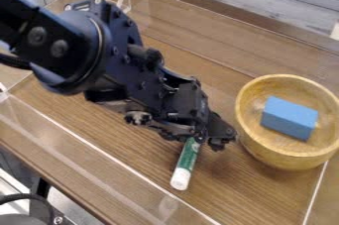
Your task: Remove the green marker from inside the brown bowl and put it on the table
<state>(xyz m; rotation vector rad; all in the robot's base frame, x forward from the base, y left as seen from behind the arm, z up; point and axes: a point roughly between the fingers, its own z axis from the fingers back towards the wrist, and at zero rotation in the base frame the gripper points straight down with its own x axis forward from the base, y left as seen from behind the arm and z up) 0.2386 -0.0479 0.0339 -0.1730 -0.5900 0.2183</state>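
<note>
- The gripper [201,138] is seen low over the table [119,160], just left of the bowl [286,120], pointing down and toward the bowl's near-left side.
- Its dark fingers are lost in the black of the wrist, so it cannot be told whether the jaws stand apart or closed.
- The marker's [184,164] green-capped end is found right at the gripper's tip; whether it is pinched there or only touched cannot be told.
- The rest of the marker is laid flat on the table, its white body running from the gripper down and to the left, away from the bowl.
- The marker is placed outside the bowl, just off the bowl's near-left rim and not touching it.
- The black arm [79,51] is stretched from the upper left, well to the left of the bowl, down to the gripper.
- The bowl is set upright on the table at the right, and a blue block [288,118] is held inside it, resting near the middle.
- A clear acrylic wall [79,150] is seen along the table edge, in front of and to the left of the bowl.
</note>
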